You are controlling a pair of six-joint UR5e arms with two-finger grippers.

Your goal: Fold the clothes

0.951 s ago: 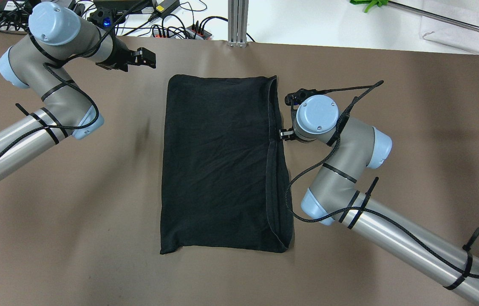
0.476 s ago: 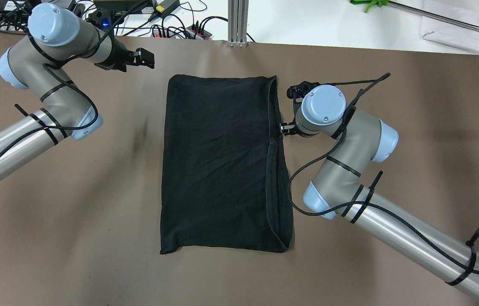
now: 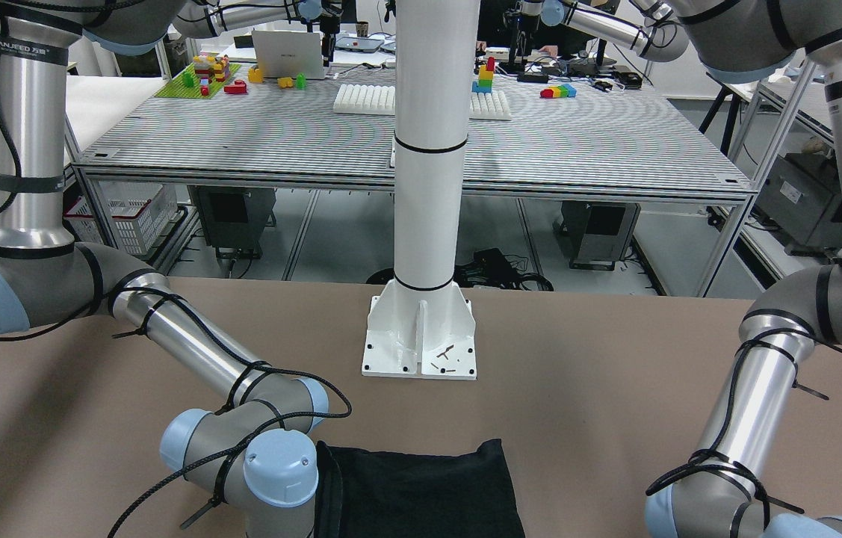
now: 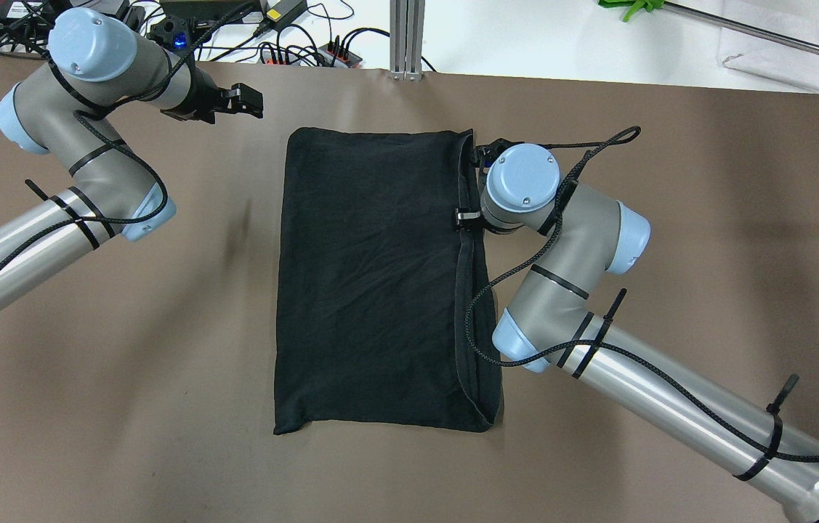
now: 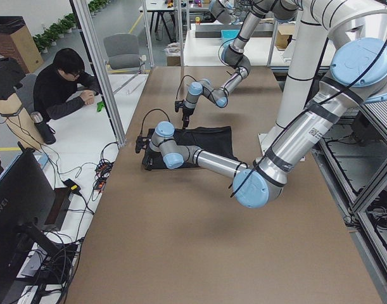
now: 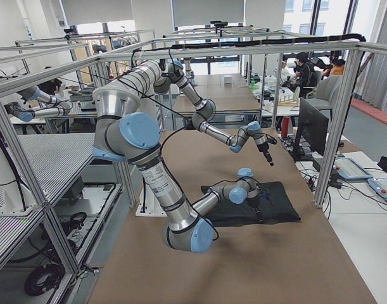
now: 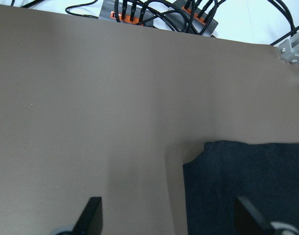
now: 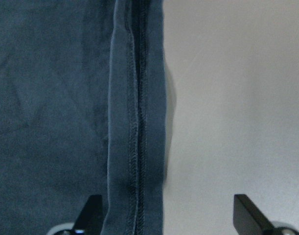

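The black garment (image 4: 380, 283) lies flat on the brown table as a folded rectangle, its hemmed edge (image 8: 137, 122) running along its right side. It also shows in the front-facing view (image 3: 421, 486). My right gripper (image 4: 466, 218) is open over that hemmed edge, about a third of the way down; in the right wrist view (image 8: 169, 220) its fingers straddle the hem and the bare table. My left gripper (image 4: 249, 102) is open and empty above the table, off the garment's far left corner (image 7: 208, 152).
Power strips and cables (image 4: 307, 51) and an aluminium post (image 4: 407, 36) line the far table edge. The white pole's base plate (image 3: 421, 351) stands on the table near the robot. A seated person (image 5: 66, 88) is beside the table's far side.
My right gripper has moved left, from just beside the garment's right edge to over the hem. The left arm has barely moved. The garment lies as before.
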